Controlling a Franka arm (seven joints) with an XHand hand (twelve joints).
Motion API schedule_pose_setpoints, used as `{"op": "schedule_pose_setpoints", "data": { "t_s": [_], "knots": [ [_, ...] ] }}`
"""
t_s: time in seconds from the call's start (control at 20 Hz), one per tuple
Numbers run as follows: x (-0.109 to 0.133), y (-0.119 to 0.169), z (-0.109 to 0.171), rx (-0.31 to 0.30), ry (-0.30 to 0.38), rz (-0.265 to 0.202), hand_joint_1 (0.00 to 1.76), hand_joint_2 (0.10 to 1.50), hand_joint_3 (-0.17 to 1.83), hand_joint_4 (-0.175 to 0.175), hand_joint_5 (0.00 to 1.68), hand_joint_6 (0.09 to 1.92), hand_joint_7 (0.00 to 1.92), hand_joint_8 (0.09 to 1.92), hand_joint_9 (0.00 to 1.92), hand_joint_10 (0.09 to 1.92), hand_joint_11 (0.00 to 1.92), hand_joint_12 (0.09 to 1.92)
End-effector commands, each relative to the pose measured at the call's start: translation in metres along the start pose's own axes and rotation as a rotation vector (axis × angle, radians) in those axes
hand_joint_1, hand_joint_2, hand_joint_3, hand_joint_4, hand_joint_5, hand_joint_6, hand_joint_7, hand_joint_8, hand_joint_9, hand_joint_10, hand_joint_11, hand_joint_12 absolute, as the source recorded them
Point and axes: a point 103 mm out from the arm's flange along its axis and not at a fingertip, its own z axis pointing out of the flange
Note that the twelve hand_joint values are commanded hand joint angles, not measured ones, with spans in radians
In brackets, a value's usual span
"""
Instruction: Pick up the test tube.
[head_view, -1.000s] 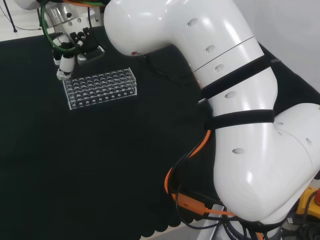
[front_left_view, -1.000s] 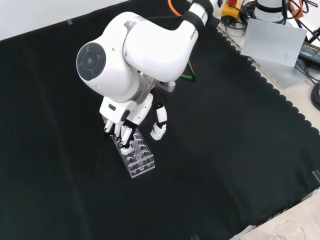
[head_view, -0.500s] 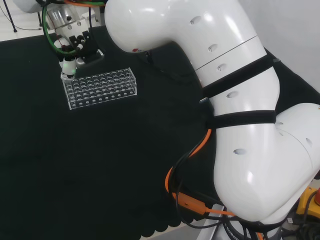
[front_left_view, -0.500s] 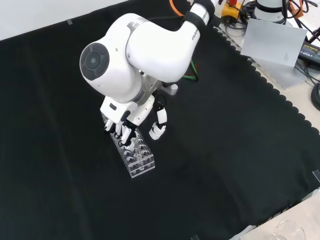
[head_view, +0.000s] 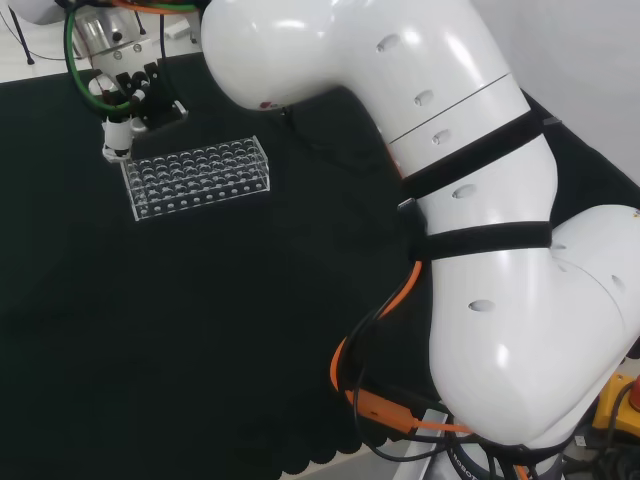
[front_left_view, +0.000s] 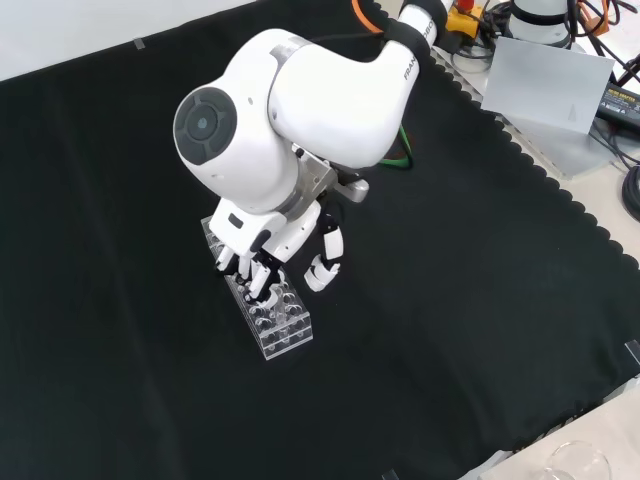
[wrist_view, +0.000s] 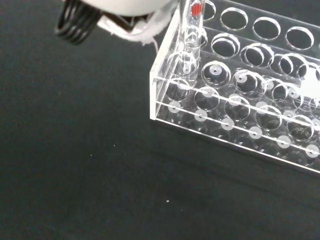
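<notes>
Counter (front_left_view: 480, 260): was draped in black cloth, with a scalloped hem along its right edge in the front view.
Rack (head_view: 197, 176): clear plastic, rows of round holes; lay on the counter toward its far left part in the head view, long side across that view. In the front view the rack (front_left_view: 275, 318) ran toward the camera near the counter's middle. In the wrist view one end corner of the rack (wrist_view: 235, 112) was close.
Tube (wrist_view: 189, 37): clear glass, upright, with a small red mark near its upper part; stood in a hole at the end corner of the rack, its base within the rack's frame in the wrist view.
Robot hand (front_left_view: 262, 262): black and white; hung over the middle of the rack in the front view, fingers (front_left_view: 246, 272) pointing down onto it, thumb (front_left_view: 322, 262) apart on the right. In the head view the robot hand (head_view: 125, 105) was at the rack's left end, one white fingertip just beside the corner.
Grip: fingers were curled downward near the tube; whether they clasped it cannot be told.
Arm (head_view: 400, 130): large white links at the right of the head view; a link with a round grey cap (front_left_view: 206, 124) stood above the robot hand in the front view.
</notes>
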Motion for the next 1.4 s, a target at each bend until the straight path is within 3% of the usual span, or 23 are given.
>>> {"op": "schedule_pose_setpoints", "data": {
  "t_s": [0.05, 0.45, 0.75, 0.95, 1.05, 1.2, 1.4],
  "knots": [
    [0.007, 0.004, 0.009, 0.008, -0.035, 0.037, 1.04, 0.59, 0.71, -0.175, 0.56, 0.92, 1.01, 0.77, 0.79, 0.82, 0.26, 1.54],
    [0.001, 0.012, 0.015, -0.022, -0.004, 0.104, 1.05, 0.59, 0.72, -0.175, 0.6, 0.94, 1.07, 0.77, 0.84, 0.81, 0.28, 1.52],
    [-0.003, 0.014, 0.01, -0.082, 0.107, 0.21, 1.09, 0.59, 0.72, -0.175, 0.88, 0.87, 1.43, 0.64, 1.13, 0.7, 0.36, 1.48],
    [-0.003, 0.017, 0.002, -0.097, 0.16, 0.26, 1.18, 0.74, 0.5, -0.175, 1.17, 0.7, 1.6, 0.53, 1.34, 0.67, 0.52, 1.43],
    [-0.003, 0.017, -0.003, -0.133, 0.157, 0.274, 1.31, 0.66, 0.61, -0.175, 1.28, 0.59, 1.52, 0.47, 1.32, 0.68, 0.68, 1.35],
    [-0.003, 0.016, -0.009, -0.185, 0.144, 0.263, 1.42, 0.52, 0.83, -0.175, 1.3, 0.65, 1.49, 0.5, 1.25, 0.78, 0.97, 1.26],
    [-0.003, 0.015, -0.013, -0.22, 0.141, 0.237, 1.35, 0.47, 0.9, -0.175, 1.38, 0.55, 1.46, 0.52, 1.5, 0.88, 1.19, 1.16]
  ]
}}
